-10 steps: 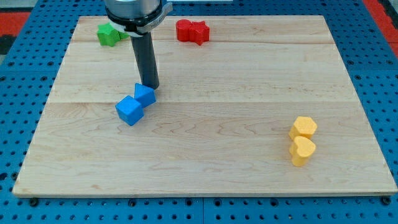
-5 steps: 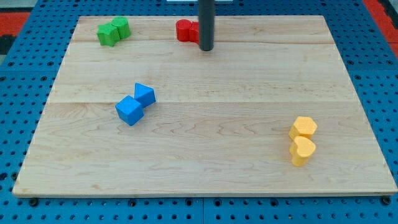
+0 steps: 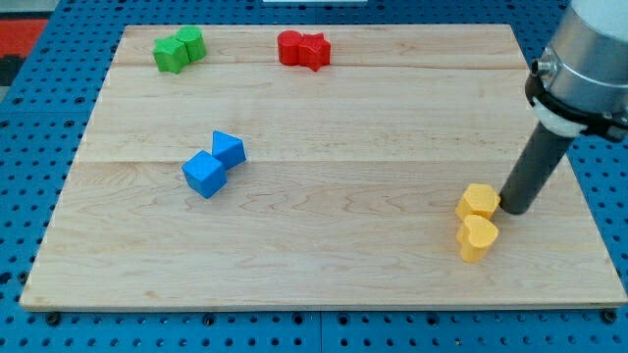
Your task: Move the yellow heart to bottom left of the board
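Note:
The yellow heart [image 3: 478, 237] lies near the board's bottom right, touching a yellow hexagon block [image 3: 480, 201] just above it. My tip [image 3: 517, 209] rests on the board right beside the yellow hexagon's right side, up and to the right of the heart. The rod rises toward the view's top right.
Two blue blocks [image 3: 214, 165] sit touching at the board's left middle. Two green blocks [image 3: 178, 49] sit at the top left. Two red blocks [image 3: 302, 48] sit at the top centre. The wooden board [image 3: 324, 265] lies on a blue pegboard.
My tip has moved from beside the blue blocks, past the red blocks at the top, to the right side of the yellow hexagon. No block has moved.

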Action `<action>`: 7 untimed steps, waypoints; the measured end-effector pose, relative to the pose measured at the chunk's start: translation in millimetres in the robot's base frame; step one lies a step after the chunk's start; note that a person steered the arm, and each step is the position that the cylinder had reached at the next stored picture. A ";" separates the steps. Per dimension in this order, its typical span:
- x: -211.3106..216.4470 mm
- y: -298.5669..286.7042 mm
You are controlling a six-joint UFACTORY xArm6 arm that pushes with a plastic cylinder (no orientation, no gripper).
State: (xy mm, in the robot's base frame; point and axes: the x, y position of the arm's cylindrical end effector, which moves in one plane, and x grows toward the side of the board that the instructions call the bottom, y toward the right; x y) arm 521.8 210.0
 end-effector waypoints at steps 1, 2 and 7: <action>46.5 0.0; 40.6 -31.2; 12.0 -266.1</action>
State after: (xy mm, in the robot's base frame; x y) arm 533.8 -56.1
